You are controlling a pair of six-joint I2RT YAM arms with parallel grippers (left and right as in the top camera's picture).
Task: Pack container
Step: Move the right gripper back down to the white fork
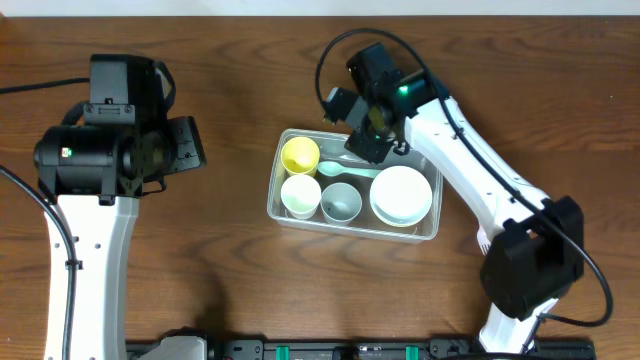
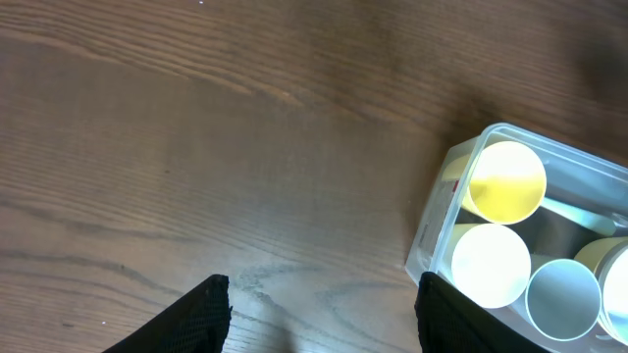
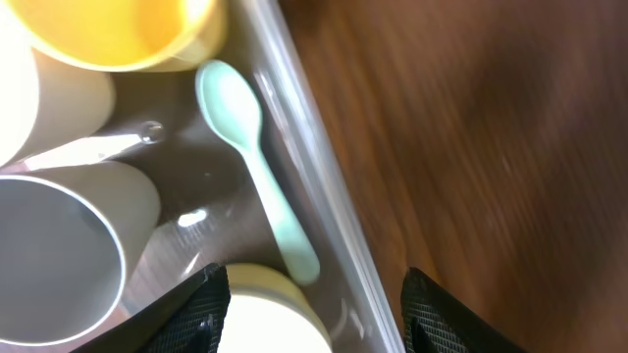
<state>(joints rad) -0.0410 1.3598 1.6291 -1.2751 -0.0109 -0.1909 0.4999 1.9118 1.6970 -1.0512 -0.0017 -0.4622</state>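
Note:
The clear plastic container [image 1: 282, 212] sits mid-table. It holds a yellow cup [image 1: 299, 155], a white cup [image 1: 300, 195], a pale blue-grey cup [image 1: 341, 202], a large white bowl [image 1: 402, 194] and a mint green spoon [image 1: 345, 168]. My right gripper [image 1: 372, 148] hangs open and empty over the container's far rim [image 3: 314, 167], just above the spoon [image 3: 257, 162]. My left gripper [image 1: 185, 145] is open and empty over bare wood, well left of the container [image 2: 432, 235]. The left wrist view shows the yellow cup [image 2: 505, 181] and white cup [image 2: 490, 265].
The table is dark brown wood [image 1: 220, 270]. The left arm's base and black motor housing [image 1: 100, 150] stand at the left. The right arm's white links [image 1: 480, 170] run from the container to the front right corner.

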